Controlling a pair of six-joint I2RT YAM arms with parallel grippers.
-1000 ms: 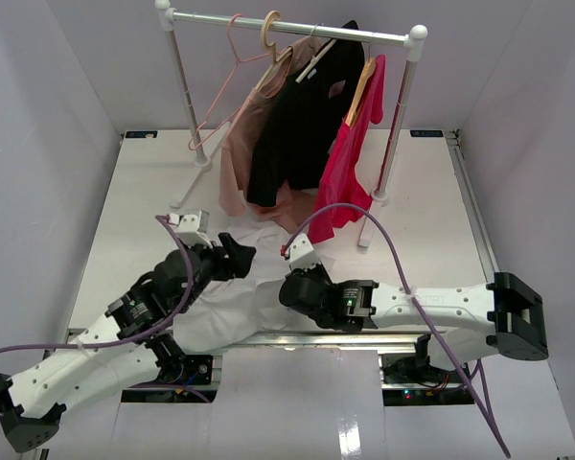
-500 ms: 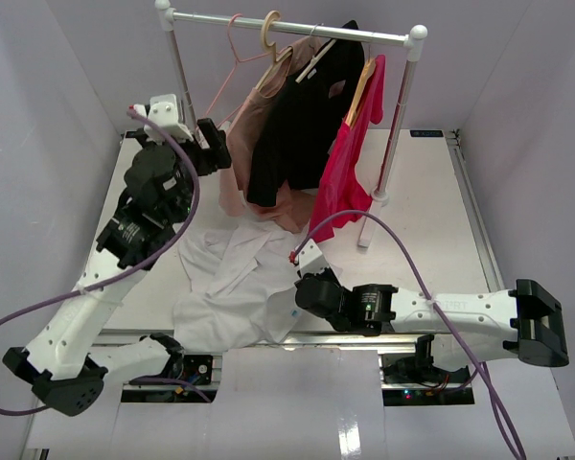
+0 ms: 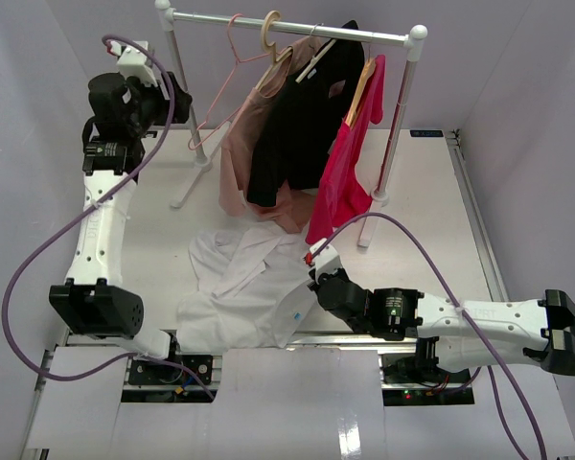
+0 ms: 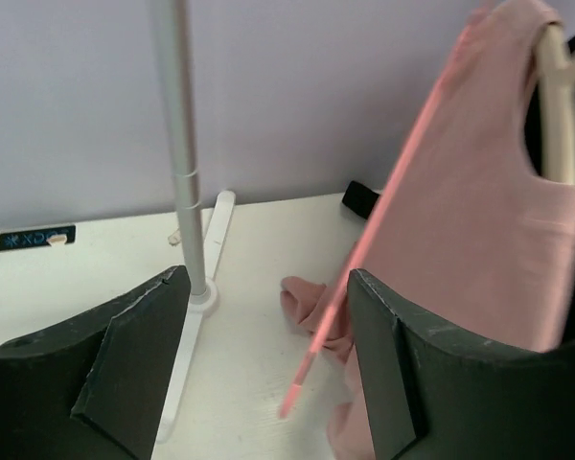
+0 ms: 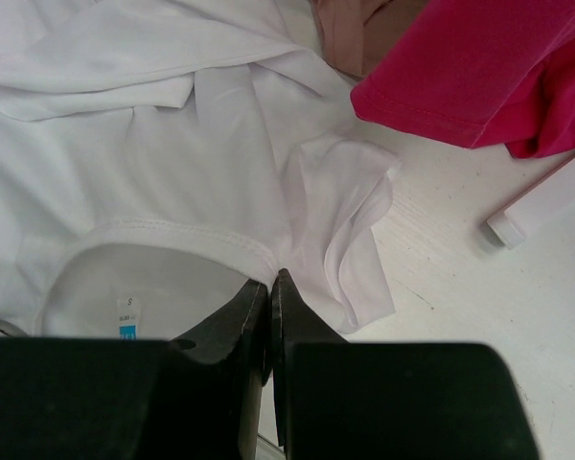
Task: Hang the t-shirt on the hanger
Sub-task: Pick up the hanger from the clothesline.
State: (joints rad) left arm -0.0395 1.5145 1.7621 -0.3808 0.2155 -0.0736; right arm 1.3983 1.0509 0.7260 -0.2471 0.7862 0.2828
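— How many of each?

— Your one rack [image 3: 287, 27] carries four hangers. Two are thick wooden hangers [image 3: 269, 31] and one is a white hanger, each with a garment on it. The fourth is a thin pink hanger [image 4: 400, 182], bare, leftmost on the rail. Three garments hang there: a dusty-pink garment [image 3: 238, 153], a black shirt [image 3: 297, 125] and a red shirt [image 3: 350, 163]. One t-shirt [image 3: 240, 287] lies on the table [image 3: 431, 211]. Two arms, two grippers.

— How does the t-shirt look?

— White, plain and thin, it lies rumpled in a loose spread near your arms' edge of the table, in front of the hanging clothes. The neck opening faces up, with a small blue tag [image 5: 126, 332] inside the band. A flap of cloth stands folded just beside the collar. The far edge lies just beside the hems of the dusty-pink garment and the red shirt.

— And the grippers?

— Your right gripper [image 5: 269, 280], low over the table, has its jaws pressed together on the t-shirt's collar band. Your left gripper [image 4: 268, 283] is raised beside the rack's left post [image 4: 179, 144], jaws wide apart, holding nothing. In its wrist view the pink hanger's wire slants across the gap between the fingers. You cannot tell whether the wire sits inside the jaws or beyond them.
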